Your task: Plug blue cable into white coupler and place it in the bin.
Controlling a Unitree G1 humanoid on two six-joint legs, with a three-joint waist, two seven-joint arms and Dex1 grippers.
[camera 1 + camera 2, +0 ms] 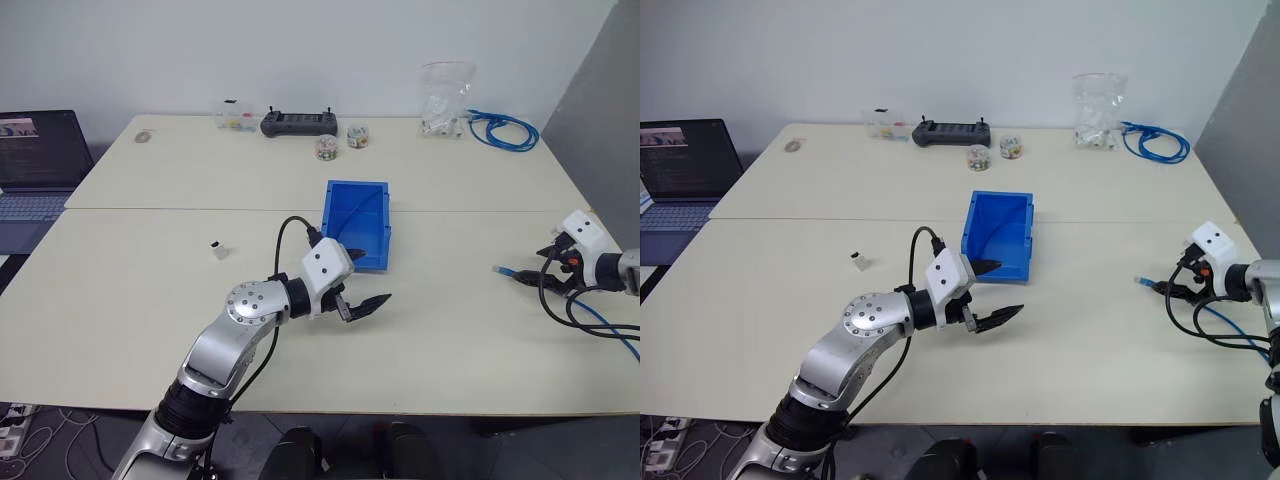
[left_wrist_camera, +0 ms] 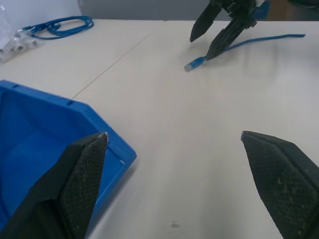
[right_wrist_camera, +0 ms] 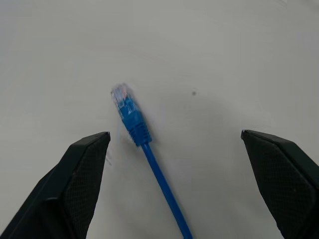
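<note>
Right wrist view: right gripper (image 3: 174,144) open above the cable (image 3: 144,154), plug flat on the table (image 1: 450,330), untouched. Left gripper (image 1: 360,285) open, empty, just beside the bin (image 1: 357,222). Coupler (image 1: 217,248) lies well apart to the left.

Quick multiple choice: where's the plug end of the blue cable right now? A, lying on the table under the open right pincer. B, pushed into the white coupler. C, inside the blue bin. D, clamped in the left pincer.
A: the blue cable lies flat on the table below the right pincer, whose fingers stand apart on either side without touching it.
</note>
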